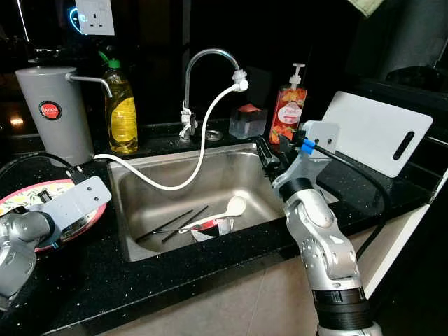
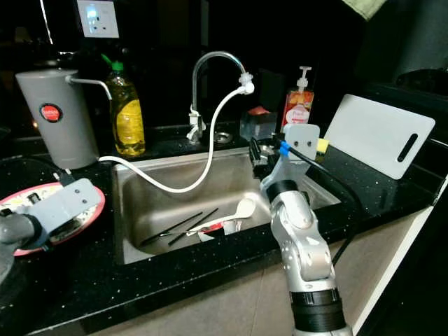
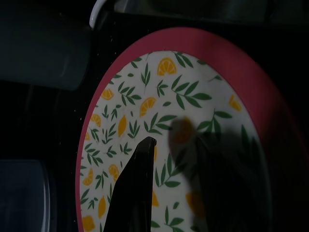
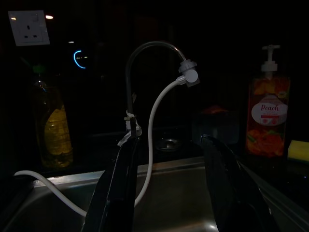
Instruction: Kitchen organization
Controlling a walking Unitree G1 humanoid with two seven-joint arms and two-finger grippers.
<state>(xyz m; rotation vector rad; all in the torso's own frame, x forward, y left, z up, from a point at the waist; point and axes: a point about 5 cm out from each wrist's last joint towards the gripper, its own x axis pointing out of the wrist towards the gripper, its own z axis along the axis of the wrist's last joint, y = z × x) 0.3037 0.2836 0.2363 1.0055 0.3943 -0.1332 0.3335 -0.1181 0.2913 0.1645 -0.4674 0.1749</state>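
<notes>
Fingers of the right gripper [image 4: 169, 193] spread open, holding nothing, hovering above the right rim of the stainless steel sink [image 1: 140, 210] at frame centre, aimed toward the chrome tap with white hose [image 1: 210, 70]. Left gripper [image 3: 166, 186] at lower left, over the pink-rimmed lemon-and-leaf-print plate [image 1: 28, 192] on the black speckled bench [image 1: 210, 269]; both fingers are visible above the plate, partly open. Sink bottom holds black chopsticks [image 1: 171, 225] and a white ladle-shaped spoon [image 1: 227, 208], lying together near the front wall. Back of bench: grey canister [image 1: 52, 112], yellow dish-soap bottle [image 1: 121, 112], peach hand-soap pump bottle [image 1: 288, 108]; white cutting board [image 1: 374, 129] leaning at upper right. Step looks like the left gripper working at the plate while the right stays still. Next move likely needs the left gripper to carry on at the plate, the right staying where it is.
</notes>
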